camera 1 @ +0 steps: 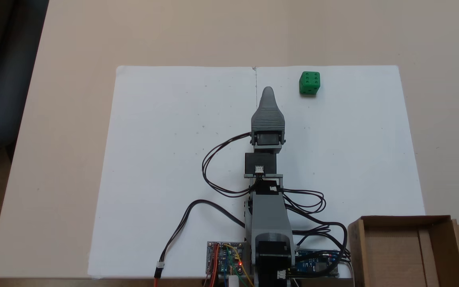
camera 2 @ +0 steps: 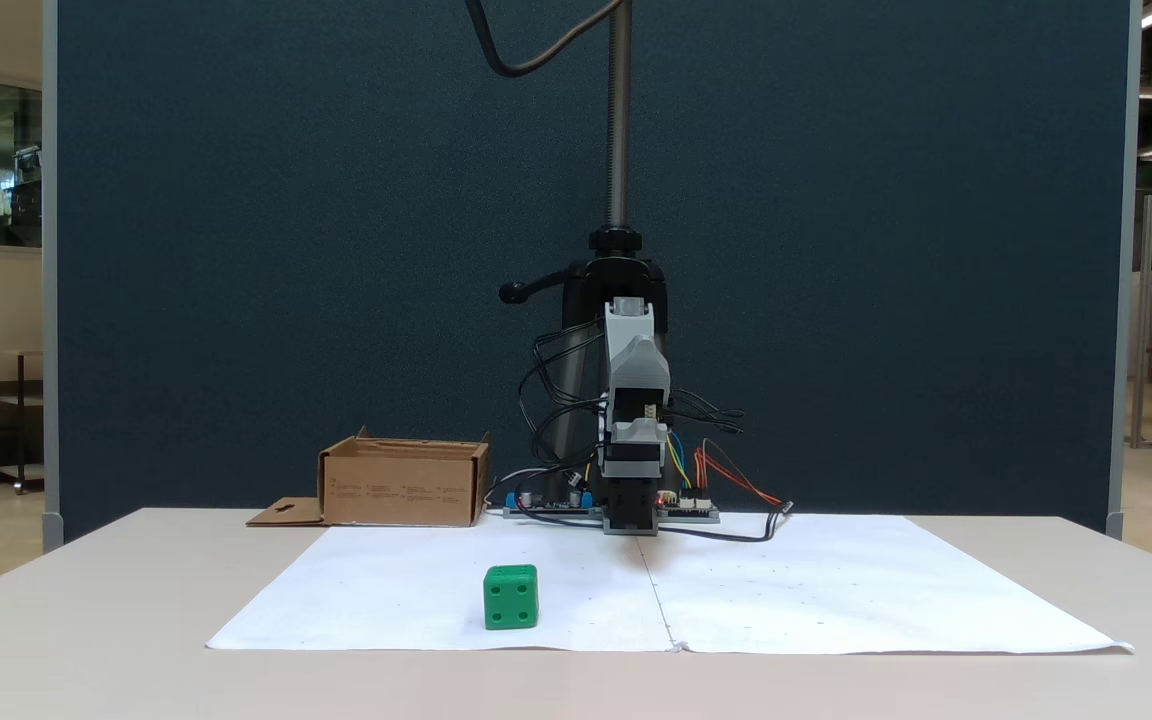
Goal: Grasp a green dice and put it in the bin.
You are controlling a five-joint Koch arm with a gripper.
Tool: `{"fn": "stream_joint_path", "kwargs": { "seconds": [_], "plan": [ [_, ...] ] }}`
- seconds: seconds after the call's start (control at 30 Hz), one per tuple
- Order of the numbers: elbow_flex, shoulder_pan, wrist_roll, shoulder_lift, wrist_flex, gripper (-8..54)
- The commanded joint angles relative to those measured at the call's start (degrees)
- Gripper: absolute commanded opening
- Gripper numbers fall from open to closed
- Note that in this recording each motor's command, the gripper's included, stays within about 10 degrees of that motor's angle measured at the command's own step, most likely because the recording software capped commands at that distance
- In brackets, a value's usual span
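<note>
White paper sheets (camera 1: 181,167) covered the middle of the pale desk (camera 1: 74,48), with a dark blue wall (camera 2: 286,250) behind. The grey plastic end effector (camera 1: 268,91) pointed along the middle of the paper, holding nothing. I could not tell if it was open, because one tip hid the other. The small bright green plastic dice (camera 1: 309,83) sat on the paper near its far edge, apart from the end effector. The brown cardboard box bin (camera 1: 436,255) stood beside the arm's base, well apart from the dice.

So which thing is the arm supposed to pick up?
Find the white sheet covering the table. In a fixed view from above, near its far edge, a little right of the middle, sits the dice, a small bright green cube with pips, apart from the arm and box.
</note>
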State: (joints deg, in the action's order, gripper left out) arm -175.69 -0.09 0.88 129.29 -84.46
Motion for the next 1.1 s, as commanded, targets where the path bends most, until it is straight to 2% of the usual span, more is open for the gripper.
{"fn": "stream_joint_path", "kwargs": {
  "seconds": [0.0, 0.73, 1.07],
  "plan": [
    [-3.87, 0.00, 4.13, 6.15, -1.05, 44.3],
    [-0.79, -0.26, 4.22, 6.24, -1.05, 42.2],
    [21.27, 1.05, 4.04, 6.24, 32.76, 42.2]
  ]
}}
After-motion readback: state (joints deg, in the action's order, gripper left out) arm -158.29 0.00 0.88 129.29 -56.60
